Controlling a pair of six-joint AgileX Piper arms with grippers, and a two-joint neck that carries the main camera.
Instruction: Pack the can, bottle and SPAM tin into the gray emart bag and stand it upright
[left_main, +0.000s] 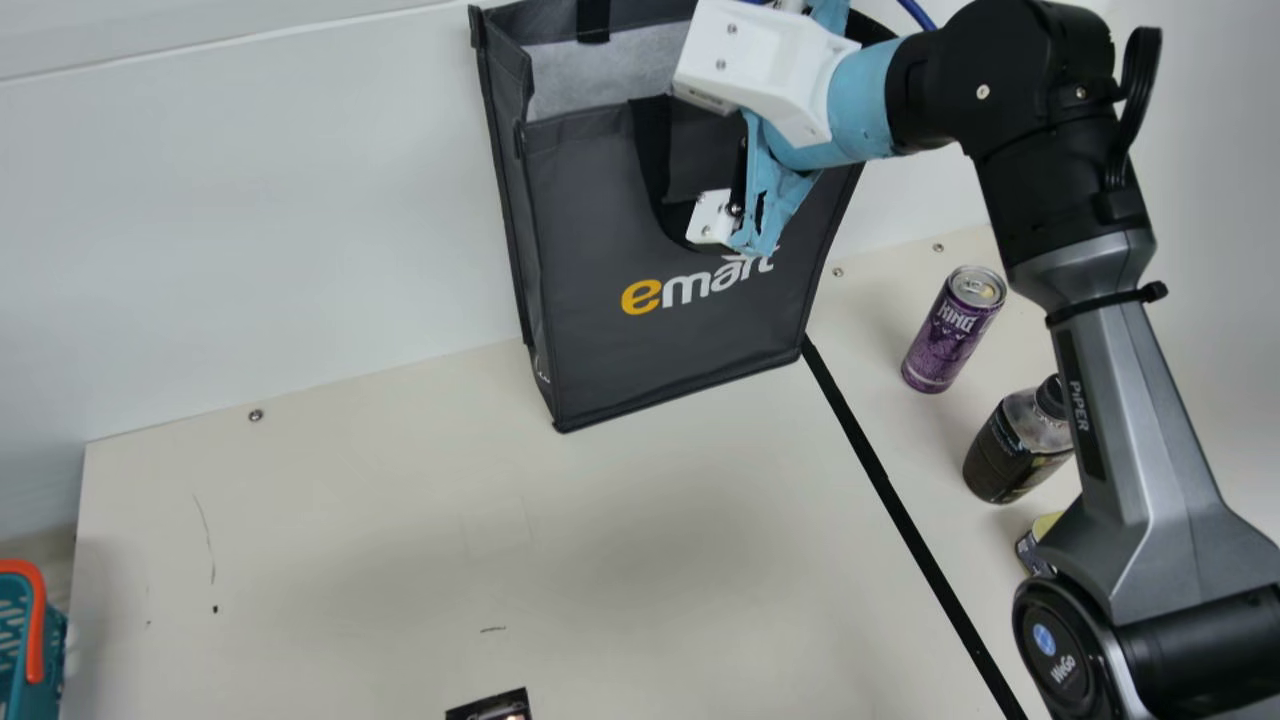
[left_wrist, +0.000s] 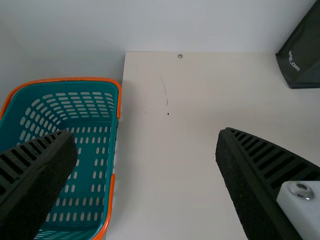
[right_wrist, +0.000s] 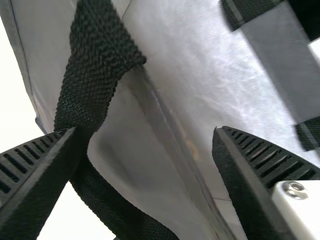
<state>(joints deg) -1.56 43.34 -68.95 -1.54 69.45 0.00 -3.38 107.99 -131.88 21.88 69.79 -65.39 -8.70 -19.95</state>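
In the main view my right gripper (left_main: 762, 205) is at the upper front of the gray emart bag (left_main: 670, 350), which stands at the table's back. Seen from the right wrist, the right gripper (right_wrist: 140, 132) is open, its fingers on either side of the bag's front rim (right_wrist: 170, 125); a black handle strap (right_wrist: 90, 85) lies against one finger. Right of the bag are the purple can (left_main: 950, 335), upright, and the dark bottle (left_main: 1015, 445). My right arm partly covers the SPAM tin (left_main: 1035, 545). In the left wrist view my left gripper (left_wrist: 145, 132) is open, with nothing between its fingers.
A teal basket (left_wrist: 82, 155) with an orange rim stands by the table's left edge. A black tape line (left_main: 900, 510) crosses the table between the bag and the items. A small dark object (left_main: 495, 706) shows at the near edge. A wall rises behind the table.
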